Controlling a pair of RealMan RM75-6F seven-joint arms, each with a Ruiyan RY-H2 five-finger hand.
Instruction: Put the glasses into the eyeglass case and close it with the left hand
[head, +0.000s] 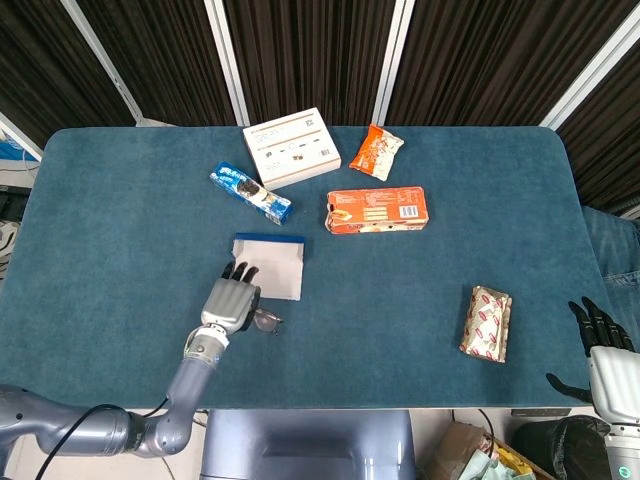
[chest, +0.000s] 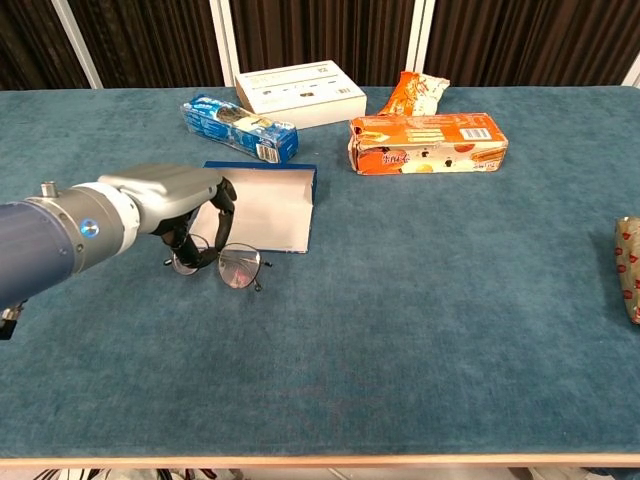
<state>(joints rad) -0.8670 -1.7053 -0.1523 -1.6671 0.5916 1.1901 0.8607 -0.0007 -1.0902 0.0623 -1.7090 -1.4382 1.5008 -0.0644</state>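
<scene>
We take this for a robot test lab, not a home: a counter (head: 480, 230) covered in teal felt stands before black pleated curtains (head: 310, 50) hung between white frame bars (head: 228, 60), and cables (head: 70, 425) trail along the robot arm at the near edge.

Table: we see a blue cloth-covered top (head: 450, 260), dark curtains (head: 300, 50) behind it.
White box: it lies flat at the far edge (head: 291, 147) (chest: 299, 93).
Blue packet: we find it just left of and nearer than the white box, lying at a slant (head: 250, 193) (chest: 239, 127).
Orange pouch: it sits right of the white box (head: 376, 151) (chest: 412, 93).
Orange box: it lies lengthwise near the middle (head: 376, 210) (chest: 427, 143).
Red-and-white packet: we see it well apart, at the near right (head: 486, 322) (chest: 629, 266).
</scene>
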